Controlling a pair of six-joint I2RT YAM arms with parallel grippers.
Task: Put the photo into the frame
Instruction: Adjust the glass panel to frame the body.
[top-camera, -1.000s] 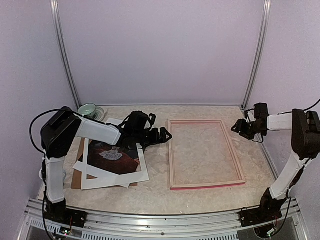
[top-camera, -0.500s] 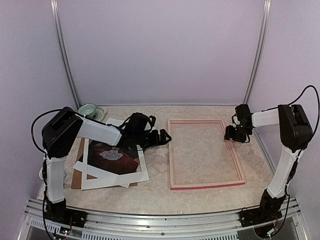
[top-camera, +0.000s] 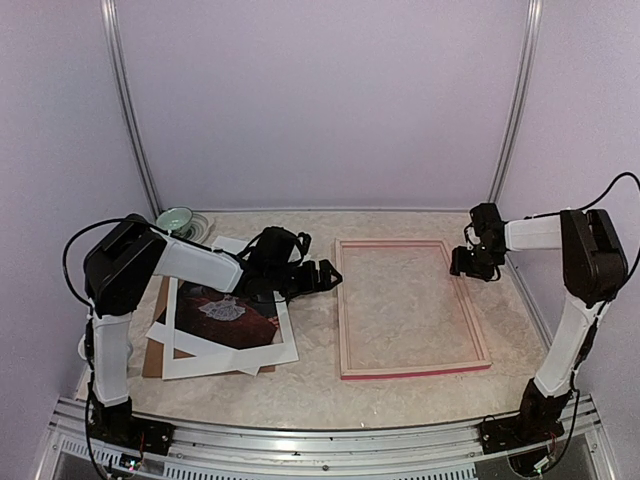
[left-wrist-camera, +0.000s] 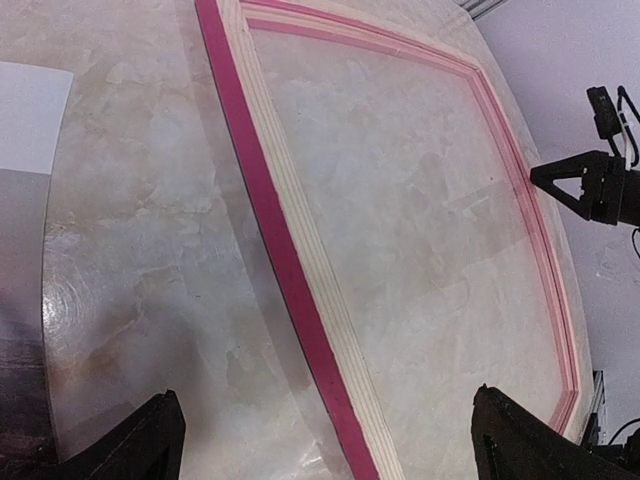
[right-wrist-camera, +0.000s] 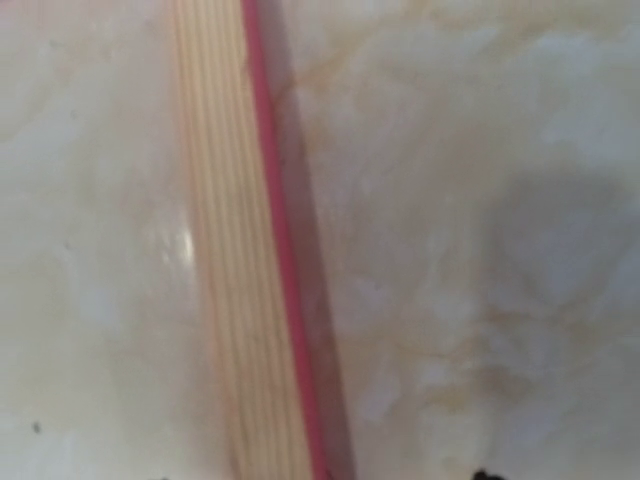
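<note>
Far left corner of the tabletop (top-camera: 310, 375) has a little pale green bowl (top-camera: 176, 217) sitting by the wall. Nearer than that there's a messy pile: a brown board (top-camera: 152, 350) at the bottom, a white mat (top-camera: 225, 357) lying crooked across it, and the photo (top-camera: 225, 312) in among them. The photo is the dark reddish print with the small pale figure. It's flat on the left side of the tabletop, partly under the mat's strips and partly under the left arm, well outside the frame.

The left gripper (top-camera: 328, 275) hangs between that pile and the frame's left rail, pointing right. From its wrist camera the jaws are spread wide with nothing between them, just marbled tabletop and the pink-edged rail below.

The frame (top-camera: 345, 310) lies flat a bit right of centre, pale wood side up and pink showing along the edges. You can see the bare tabletop straight through the opening.

The right gripper (top-camera: 467, 263) is over the frame's right rail, near the far right corner. Its own camera only gives a blurry close-up of the wood rail (right-wrist-camera: 235, 250) with its pink edge, but its jaws are partly open. They aren't holding anything.
</note>
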